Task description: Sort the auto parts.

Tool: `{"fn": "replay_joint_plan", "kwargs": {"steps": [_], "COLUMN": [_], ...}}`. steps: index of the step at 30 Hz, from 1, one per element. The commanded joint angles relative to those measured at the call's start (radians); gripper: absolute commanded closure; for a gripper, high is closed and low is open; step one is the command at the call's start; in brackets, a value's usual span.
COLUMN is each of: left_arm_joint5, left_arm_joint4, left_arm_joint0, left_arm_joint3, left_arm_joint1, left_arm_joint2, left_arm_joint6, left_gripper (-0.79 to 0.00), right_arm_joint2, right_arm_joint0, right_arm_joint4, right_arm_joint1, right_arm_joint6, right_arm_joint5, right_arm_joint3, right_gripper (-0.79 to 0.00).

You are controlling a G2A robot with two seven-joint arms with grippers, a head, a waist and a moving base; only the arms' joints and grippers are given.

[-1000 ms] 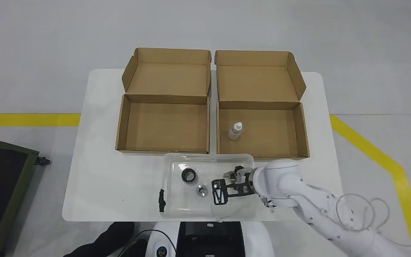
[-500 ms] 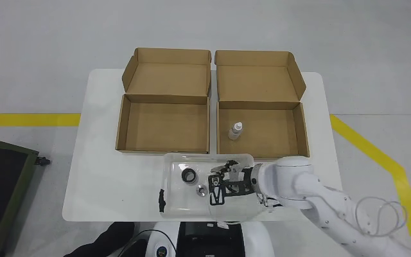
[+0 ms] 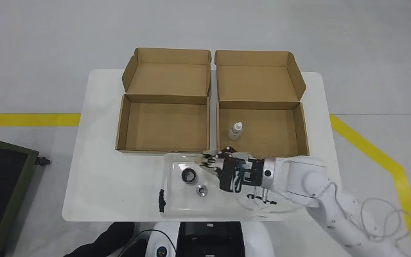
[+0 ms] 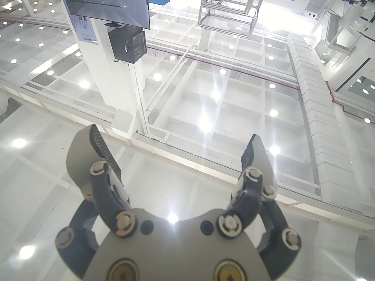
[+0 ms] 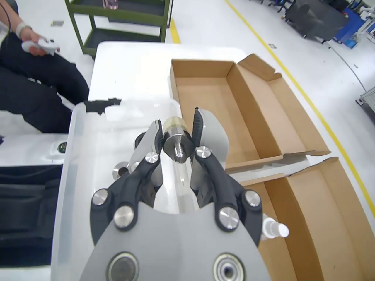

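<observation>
Brown boxes (image 3: 164, 128), white table (image 3: 96, 160), clear bin (image 3: 176, 204), silver part (image 5: 175, 145) with yellowish cap

White right arm (image 3: 308, 183), grey-plated pincer (image 5: 177, 130), black linkages (image 5: 137, 174), silver screws (image 5: 124, 216)

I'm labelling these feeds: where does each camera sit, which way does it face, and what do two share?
Top view: above the arms, looking down at table, left box, right box, clear bin; right arm shows.
Left wrist view: on left wrist, facing the ceiling; open left gripper shows.
Right wrist view: on right wrist, facing across bin toward boxes; right gripper holds threaded part.
Shared: top and right wrist views both show bin, boxes, bottle.
</observation>
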Motion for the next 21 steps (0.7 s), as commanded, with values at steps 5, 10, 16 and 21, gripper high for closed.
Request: {"fn": "replay_joint_plan", "kwargs": {"steps": [5, 10, 16, 21], "left_arm_joint5": [0.0, 0.0, 0.0, 0.0], "left_arm_joint4": [0.0, 0.0, 0.0, 0.0], "left_arm_joint0": [0.0, 0.0, 0.0, 0.0], "left_arm_joint3": [0.0, 0.0, 0.0, 0.0], "left_arm_joint1": [0.0, 0.0, 0.0, 0.0], "left_arm_joint2": [0.0, 0.0, 0.0, 0.0], "left_arm_joint6": [0.0, 0.0, 0.0, 0.0], "left_gripper": [-0.785, -0.785, -0.785, -0.785], "right_arm_joint2": [0.038, 0.068, 0.105, 0.122], "right_arm_joint0": [0.007, 0.039, 0.082, 0.089], "right_arm_joint4": [0.006, 0.029, 0.004, -0.007], "right_arm_joint1": [-0.008, -0.016, -0.025, -0.033], "right_arm_joint6": [-0.133, -0.208, -0.269, -0.332], "right_arm_joint5": [0.037, 0.054, 0.086, 0.121], "right_arm_joint3": [-0.003, -0.005, -0.022, -0.013], "right_gripper": [0.0, 0.0, 0.0, 0.0]}}
